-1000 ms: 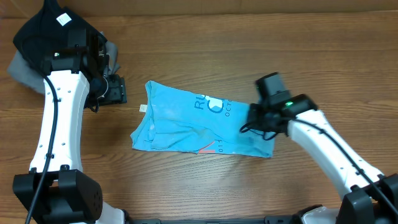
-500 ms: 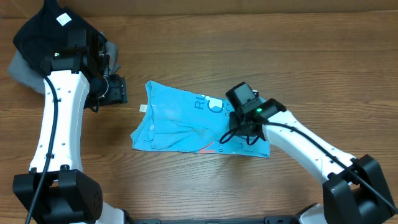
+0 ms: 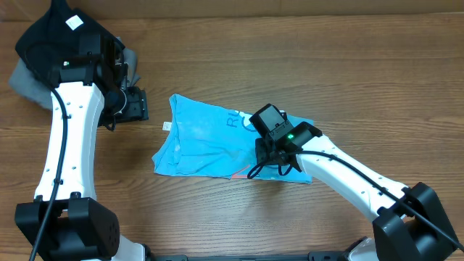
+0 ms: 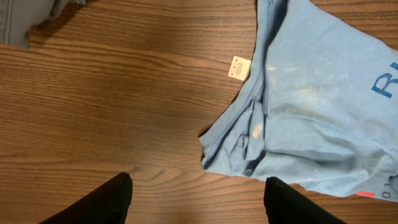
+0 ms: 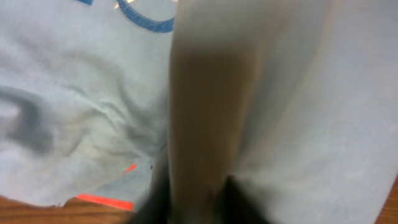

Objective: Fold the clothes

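The light blue T-shirt (image 3: 203, 141) lies crumpled in the middle of the table, with blue lettering and a small white neck tag (image 3: 166, 125) at its left edge. My right gripper (image 3: 265, 154) is over the shirt's right half, partly open around a pulled-up fold of its cloth. In the right wrist view that fold (image 5: 205, 106) runs up between the fingers of the right gripper (image 5: 196, 200). My left gripper (image 3: 142, 106) is open and empty above bare wood left of the shirt. In the left wrist view, the left gripper (image 4: 198, 199) is short of the shirt's edge (image 4: 311, 106) and tag (image 4: 239, 67).
A black folded garment with a white tag (image 3: 51, 36) and a grey folded garment (image 3: 22, 81) lie at the far left corner behind the left arm. The grey one shows in the left wrist view (image 4: 31, 15). Bare wood surrounds the shirt.
My right gripper has moved left across the shirt. The left arm has not moved.
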